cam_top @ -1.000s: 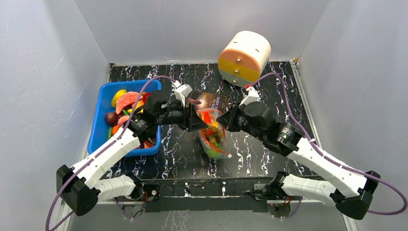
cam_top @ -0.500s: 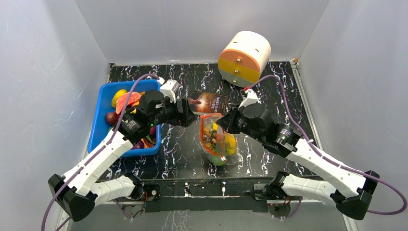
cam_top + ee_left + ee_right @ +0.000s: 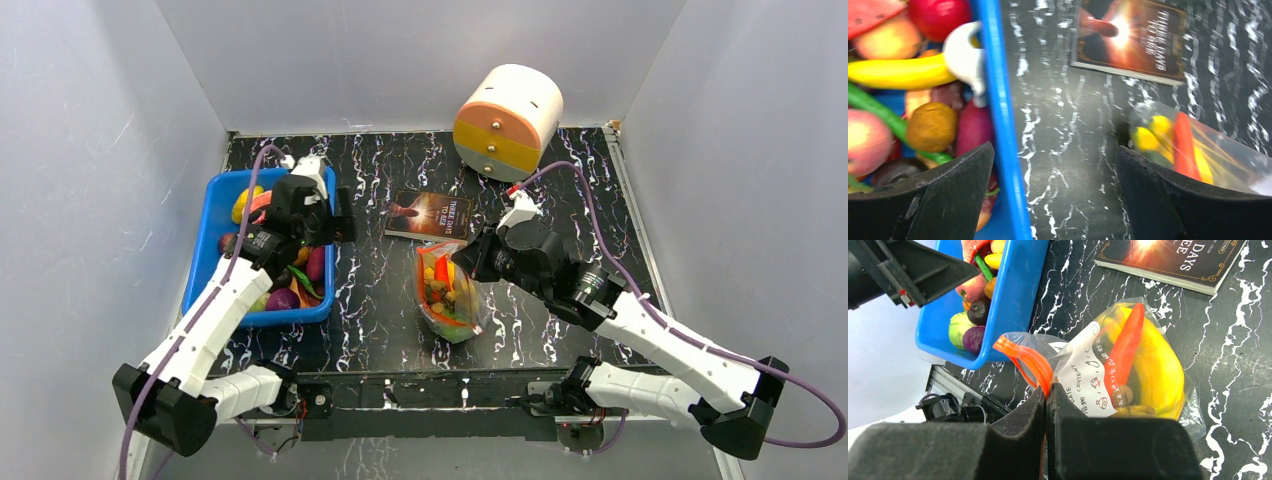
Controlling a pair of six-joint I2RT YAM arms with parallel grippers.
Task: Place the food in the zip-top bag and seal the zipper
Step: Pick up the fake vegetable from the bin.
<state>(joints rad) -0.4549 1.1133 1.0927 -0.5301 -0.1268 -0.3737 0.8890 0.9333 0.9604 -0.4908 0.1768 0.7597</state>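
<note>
Pale grey walls (image 3: 400,60) close the cell on 3 sides, around a black marbled table (image 3: 380,300). A cream and orange drum (image 3: 507,120) lies at the far right, clear of the work. The blue bin (image 3: 207,250) sits at the left. A dark book (image 3: 430,215) lies flat beyond the centre, and the bare tabletop between the bin and the bag gives room to travel.

The zip-top bag (image 3: 450,300) lies between the 2 arms, its long axis running from far to near and its mouth facing up. It already holds some pieces, among them a long red-orange piece (image 3: 1125,347) and a yellow one (image 3: 1158,370).

The loose food (image 3: 898,72) fills the bin. The left arm is much the nearer, so the next pick looks to be its job. The left gripper (image 3: 1054,165) hangs empty, jaws wide apart, straddling the bin's right wall: 1 finger over the fruit, 1 over the table. The food therefore lies to its left and below, the bag to its right. The banana's long axis runs along the line between the jaws, so gripping it across would probably need a wrist turn.

The right gripper (image 3: 1047,400) is pinched together on the bag's rim beside the zipper (image 3: 1028,357), whose orange strip curls up in a loop, mouth unsealed.
</note>
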